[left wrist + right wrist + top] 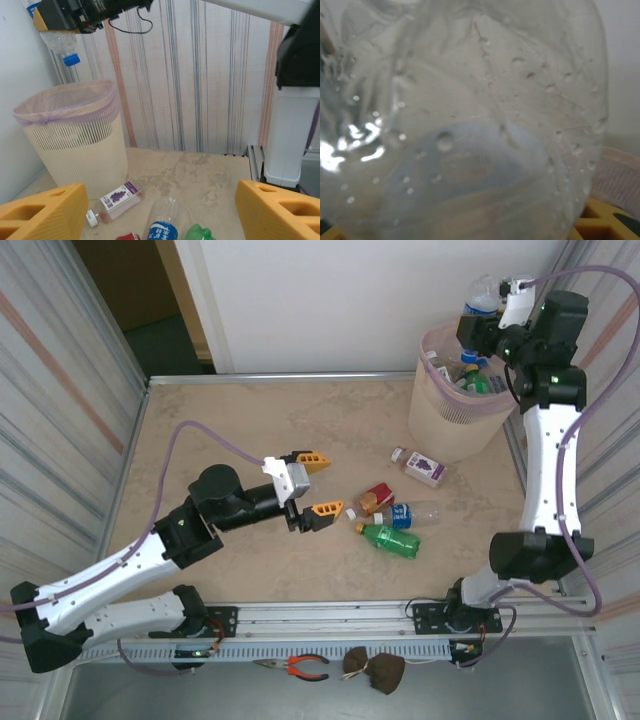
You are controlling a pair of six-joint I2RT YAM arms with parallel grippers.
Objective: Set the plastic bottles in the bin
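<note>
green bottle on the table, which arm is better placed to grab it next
Left. The left claw is open and high over the table, facing the green bottle. The right claw is up over the bin, shut on a clear bottle.

Four bottles lie on the table before the bin, other bottles inside it.

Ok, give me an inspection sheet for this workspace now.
Surface: beige marbled tabletop, no spills seen.
Job's things: lying loose, purple-labelled plastic bottle, red-labelled bottle, blue-labelled clear bottle, green bottle; beige perforated bin with pink liner holds more.
Clutter: orange-handled pliers, brown lump on front ledge.
Grippers: left gripper open, empty; right gripper shut on blue-capped clear bottle above bin.
Cables: purple cable looping along each arm.
Surroundings: striped side panels, white back wall.
</note>
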